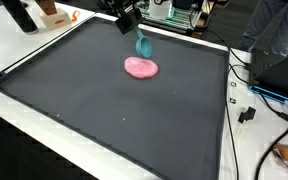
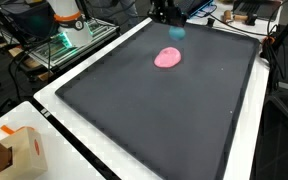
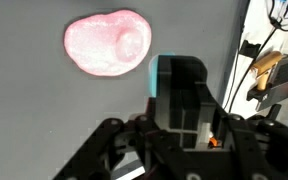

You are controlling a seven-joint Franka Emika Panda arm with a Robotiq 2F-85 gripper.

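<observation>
Teal piece sits between fingers (pink blob apart).

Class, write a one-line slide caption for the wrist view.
Wrist view: gripper holding a teal object over the dark mat, with a pink blob lying nearby.

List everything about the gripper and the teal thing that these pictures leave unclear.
Grip of the gripper: in the wrist view the gripper's own body blocks the contact with the teal object, so whether the jaws clamp it is unclear.
Shape of the teal object: tiny and blurred in the second exterior view.
Material of the pink lump: blurred in the wrist view, small elsewhere.
</observation>
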